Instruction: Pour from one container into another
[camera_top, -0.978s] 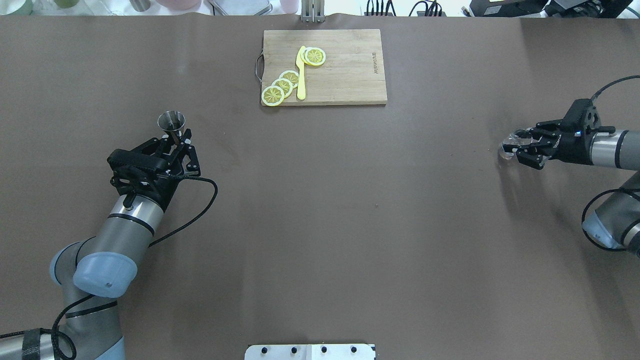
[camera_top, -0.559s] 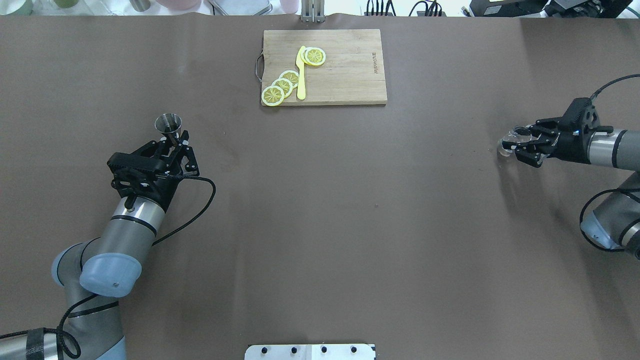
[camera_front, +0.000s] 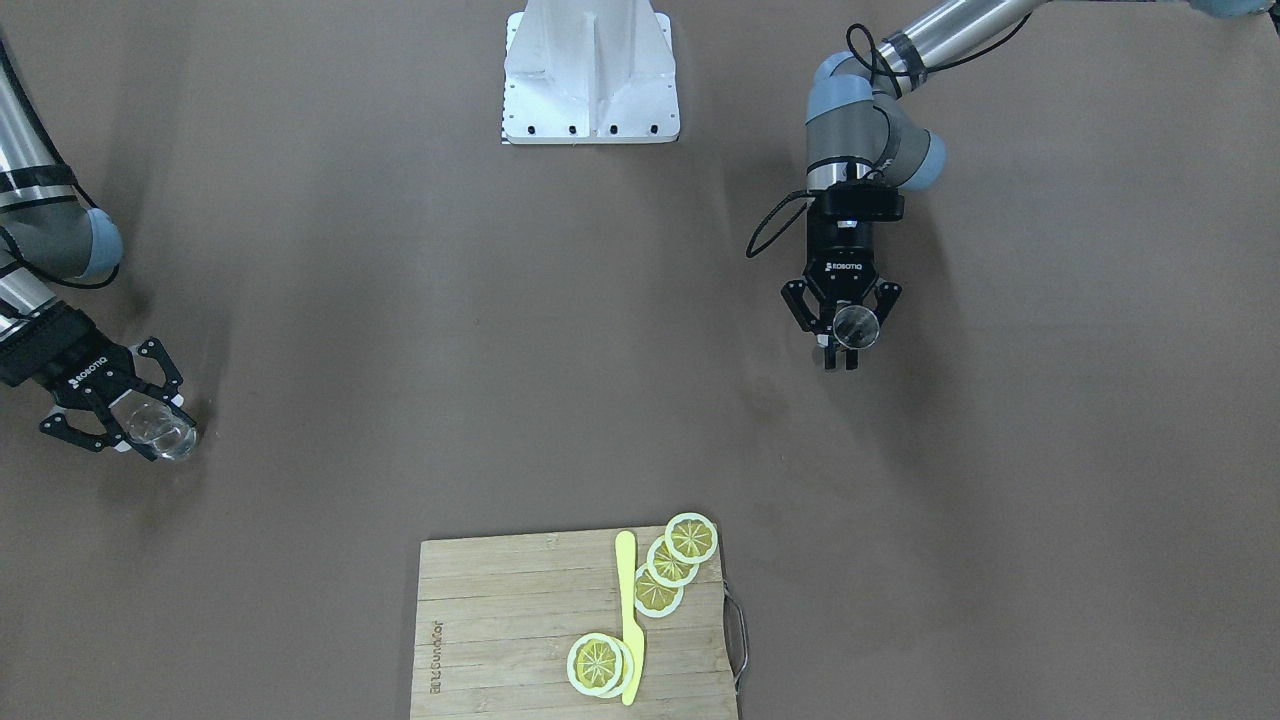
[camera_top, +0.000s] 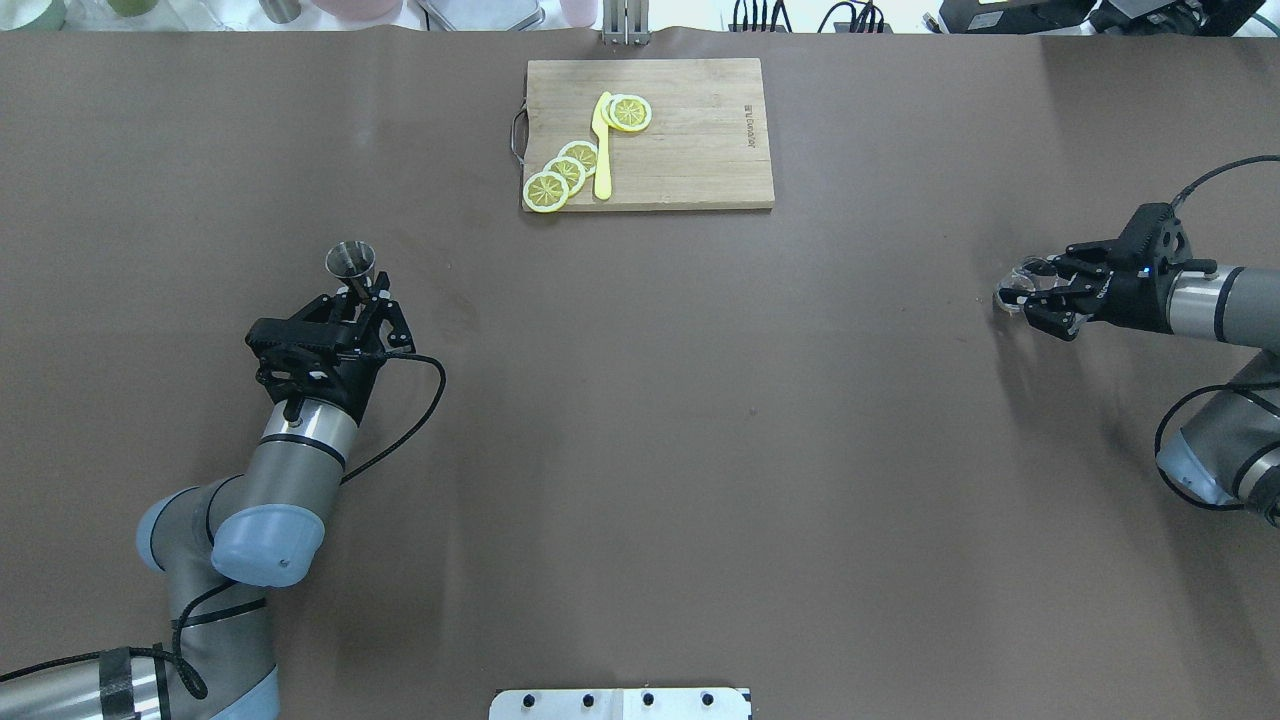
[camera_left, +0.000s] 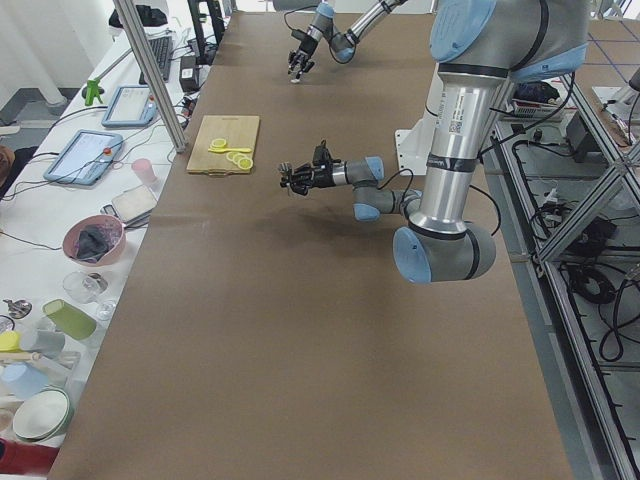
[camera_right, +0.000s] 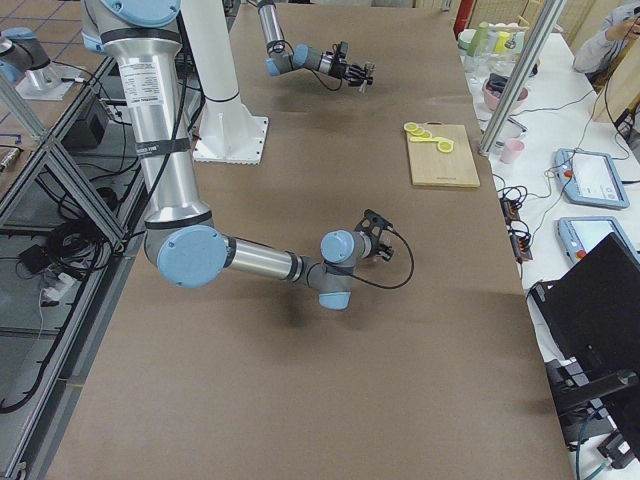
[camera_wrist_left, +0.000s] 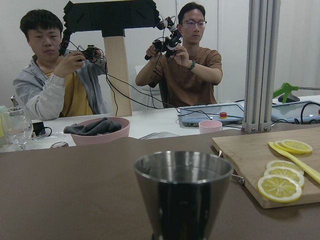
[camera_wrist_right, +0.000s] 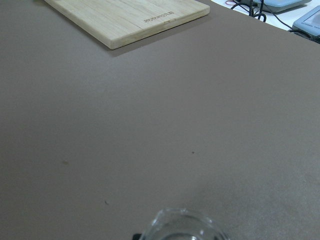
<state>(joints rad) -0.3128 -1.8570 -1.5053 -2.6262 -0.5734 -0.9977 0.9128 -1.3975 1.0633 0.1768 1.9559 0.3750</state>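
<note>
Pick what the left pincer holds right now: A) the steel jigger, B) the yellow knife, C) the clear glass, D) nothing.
A: the left pincer is shut on the narrow waist of the steel jigger, which stands upright in it, while the clear glass sits in the right pincer at the far side of the table.

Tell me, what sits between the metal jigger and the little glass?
Nothing: between jigger and glass only bare table shows overhead; the cutting board lies beyond.

silver arms (camera_top: 300, 450) | blue-grey joint caps (camera_top: 268, 535) | black ROBOTIQ pincers (camera_front: 840, 362) | black cables (camera_top: 441, 382)
</note>
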